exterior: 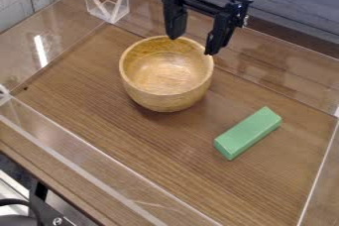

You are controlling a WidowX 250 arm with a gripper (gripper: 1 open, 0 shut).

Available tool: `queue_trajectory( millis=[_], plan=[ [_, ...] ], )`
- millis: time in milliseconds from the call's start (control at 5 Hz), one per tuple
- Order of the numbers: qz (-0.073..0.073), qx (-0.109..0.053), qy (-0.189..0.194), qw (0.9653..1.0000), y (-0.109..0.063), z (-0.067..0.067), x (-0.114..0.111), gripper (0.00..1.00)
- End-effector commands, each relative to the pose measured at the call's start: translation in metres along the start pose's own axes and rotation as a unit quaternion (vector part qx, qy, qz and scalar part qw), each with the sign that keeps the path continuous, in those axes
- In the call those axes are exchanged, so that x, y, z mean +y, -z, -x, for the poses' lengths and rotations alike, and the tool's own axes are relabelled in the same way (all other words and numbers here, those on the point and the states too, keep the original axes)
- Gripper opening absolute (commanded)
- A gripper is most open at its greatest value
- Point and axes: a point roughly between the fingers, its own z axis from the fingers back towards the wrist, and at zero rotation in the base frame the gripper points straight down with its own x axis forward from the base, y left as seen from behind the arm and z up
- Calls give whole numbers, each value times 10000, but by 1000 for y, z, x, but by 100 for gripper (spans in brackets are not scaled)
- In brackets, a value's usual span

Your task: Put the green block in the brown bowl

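The green block (pixel 248 133) lies flat on the wooden table at the lower right, a short bright bar angled up to the right. The brown bowl (pixel 167 72) stands upright near the middle, round, light tan wood, with nothing visible inside. My gripper (pixel 195 30) hangs above the bowl's far rim, pointing down, its two black fingers (pixel 173 18) spread apart and holding nothing. It is well away from the block, up and to the left of it.
Clear plastic walls (pixel 40 47) border the table on the left, front and right. A small clear stand (pixel 106 5) sits at the back left. Bare wood lies between the bowl and the block.
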Motion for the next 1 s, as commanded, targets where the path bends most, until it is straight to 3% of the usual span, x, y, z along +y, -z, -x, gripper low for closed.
queue_trajectory(
  millis=[0,200,400,600,800],
  plan=[
    [68,66,99,9999,12,6,-11,0],
    [85,111,282,9995,27,16,-31,100],
    [92,-21,380,9992,31,17,-61,100],
    [144,-137,892,9958,37,16,-91,100],
    [124,-219,1247,9919,47,13,-93,100]
  ],
)
